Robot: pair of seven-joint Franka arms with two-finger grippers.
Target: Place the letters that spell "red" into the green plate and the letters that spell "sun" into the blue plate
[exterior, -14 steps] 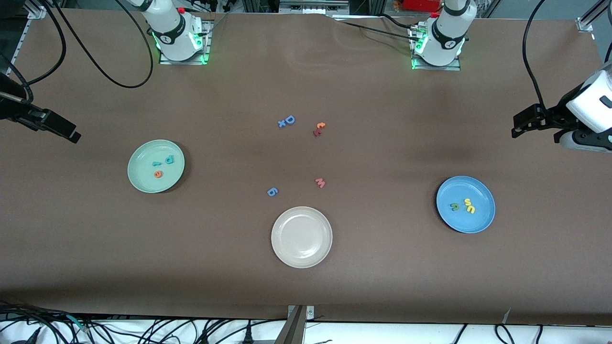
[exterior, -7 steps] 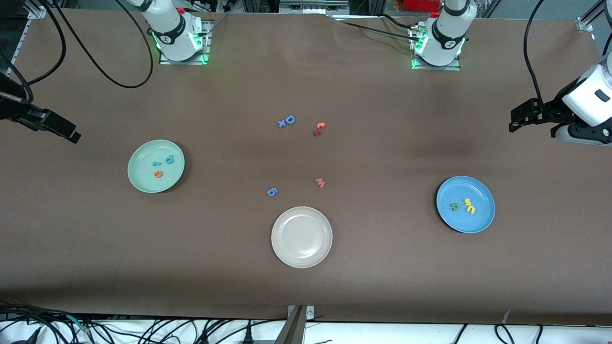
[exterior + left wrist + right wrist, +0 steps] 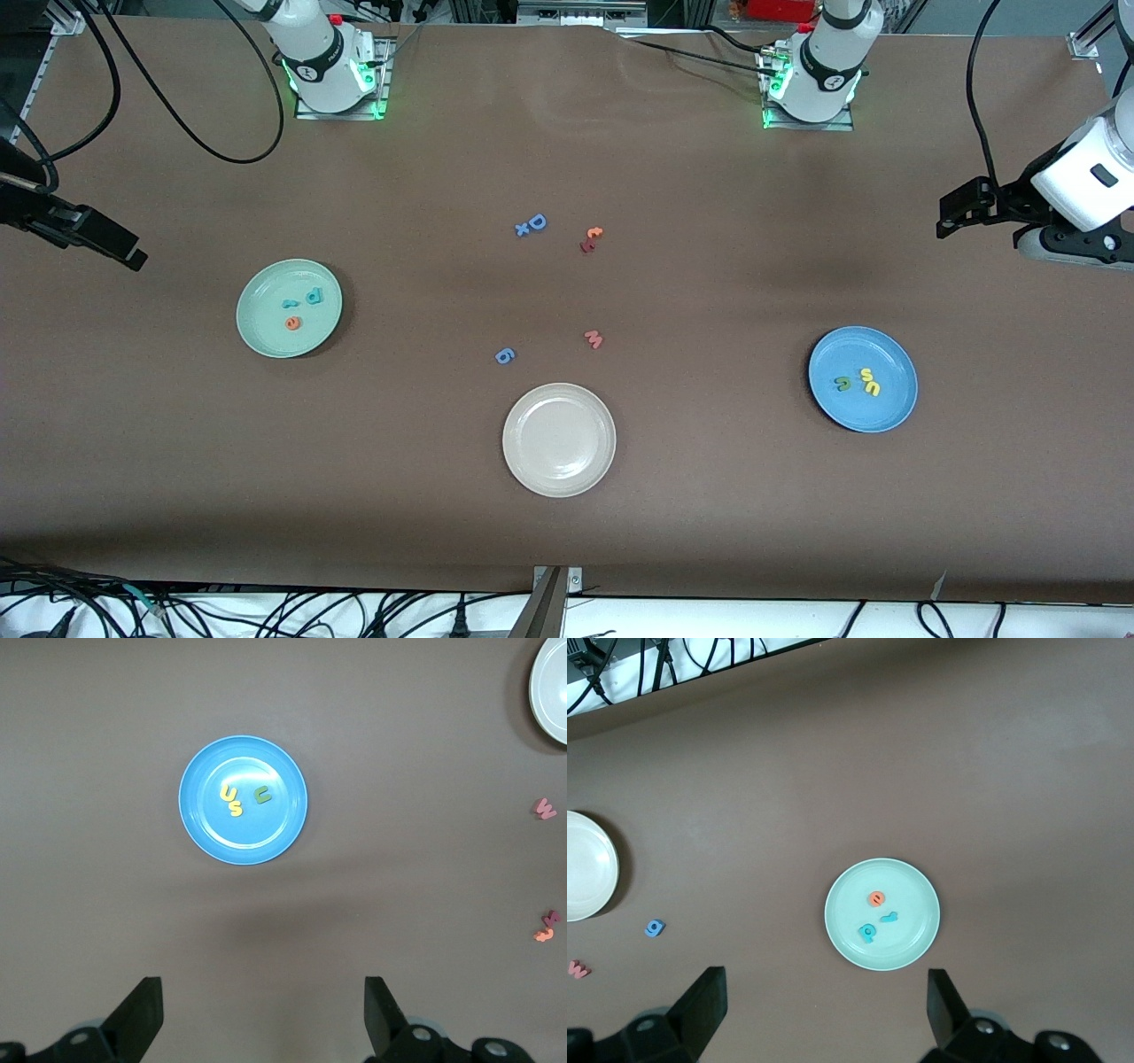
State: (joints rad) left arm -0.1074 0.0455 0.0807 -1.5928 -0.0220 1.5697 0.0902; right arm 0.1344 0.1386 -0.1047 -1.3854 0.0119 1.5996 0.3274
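Brown table [image 3: 709, 496], two arms. Green plate [image 3: 257, 332] at the right arm's end: teal r [image 3: 290, 304], orange e [image 3: 293, 323], teal d [image 3: 314, 297] inside. Blue plate [image 3: 895, 408] at the left arm's end: yellow s [image 3: 866, 374], yellow u [image 3: 873, 387], and a dark green letter [image 3: 842, 383], probably n. Left gripper [image 3: 944, 221]: jaws wide, empty, over bare table near the blue plate. Right gripper [image 3: 133, 258]: jaws wide, empty, over bare table near the green plate. Beige plate [image 3: 518, 461] and stray letters [image 3: 532, 224] lie mid-table between the grippers.
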